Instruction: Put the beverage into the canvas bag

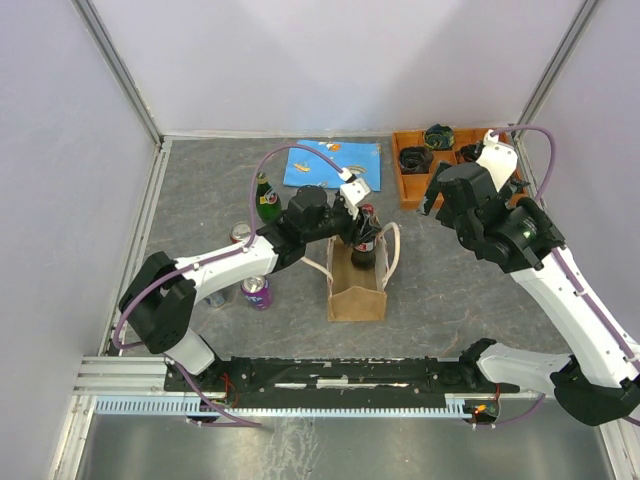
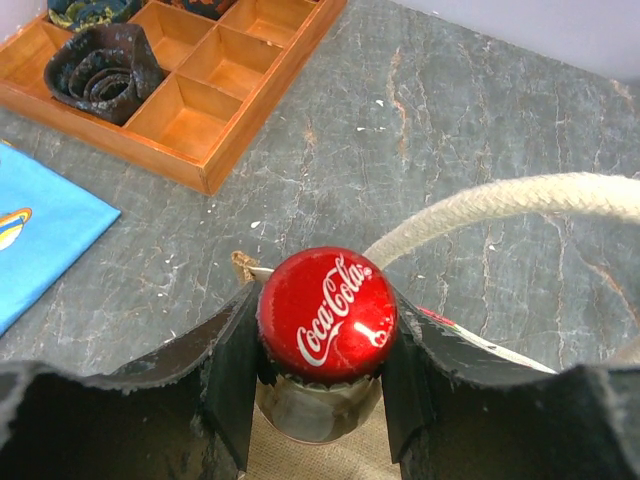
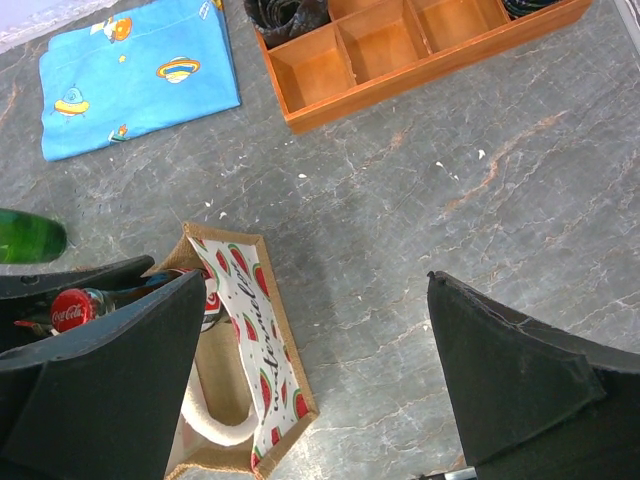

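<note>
My left gripper (image 2: 322, 380) is closed on the neck of the cola bottle (image 1: 364, 238), one pad on each side just under the red cap (image 2: 328, 312). The bottle hangs upright from that grip, its long axis running straight down away from my fingers.

The bag (image 1: 357, 295) stands on the worktop (image 1: 450, 290) directly below this gripper. In the left wrist view tan fabric shows right under the glass, and one white rope handle (image 2: 480, 205) arches just beyond the fingers on the right. From above, the bottle's lower part sits at the far end of the bag's open mouth, but I cannot tell how deep it has gone in or whether its base touches the bottom.

My right gripper (image 3: 312, 330) is spread wide and holds nothing. It hovers above bare worktop, with the bag below and to its left and the wooden tray (image 3: 400, 50) ahead of it.

As I judge it, the next move belongs to the left arm and is a plain vertical one. The bottle and the opening are already lined up, so I should lower along the bottle's own axis and keep clear of the rope handle. I would release only once the base is resting, since the soft walls could let a dropped bottle tip.
</note>
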Available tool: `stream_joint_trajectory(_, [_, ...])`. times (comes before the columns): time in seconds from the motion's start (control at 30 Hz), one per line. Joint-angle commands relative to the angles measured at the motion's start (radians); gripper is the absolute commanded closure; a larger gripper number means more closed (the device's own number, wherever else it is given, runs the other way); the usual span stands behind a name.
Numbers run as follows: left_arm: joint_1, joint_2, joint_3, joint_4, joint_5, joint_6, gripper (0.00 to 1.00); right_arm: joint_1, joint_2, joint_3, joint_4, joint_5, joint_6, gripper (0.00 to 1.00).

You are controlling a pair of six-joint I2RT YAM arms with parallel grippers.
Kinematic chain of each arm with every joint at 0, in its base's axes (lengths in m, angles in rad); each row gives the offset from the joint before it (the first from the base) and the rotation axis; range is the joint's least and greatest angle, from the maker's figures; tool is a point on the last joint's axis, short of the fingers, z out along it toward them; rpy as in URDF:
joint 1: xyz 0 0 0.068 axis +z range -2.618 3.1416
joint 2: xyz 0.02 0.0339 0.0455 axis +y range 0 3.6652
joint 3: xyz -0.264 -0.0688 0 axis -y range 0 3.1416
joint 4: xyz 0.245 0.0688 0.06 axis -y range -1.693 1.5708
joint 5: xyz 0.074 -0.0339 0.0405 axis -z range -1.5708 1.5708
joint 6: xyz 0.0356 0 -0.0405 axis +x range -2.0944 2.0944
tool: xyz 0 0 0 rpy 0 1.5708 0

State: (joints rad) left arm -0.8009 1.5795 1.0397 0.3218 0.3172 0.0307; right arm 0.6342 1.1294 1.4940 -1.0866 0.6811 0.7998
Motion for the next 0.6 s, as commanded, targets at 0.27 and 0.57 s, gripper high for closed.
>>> stream_joint_trajectory(0.27, [-0.027, -0.031, 0.019, 0.258, -0.006, 0.174, 0.97, -0.017, -0.025, -0.017, 0.02, -0.005, 0.001, 0.01])
stream_joint_trajectory(0.57, [-0.027, -0.034, -0.022, 0.293, -0.053, 0.201, 0.97, -0.023, -0.033, -0.032, 0.026, -0.018, 0.007, 0.01])
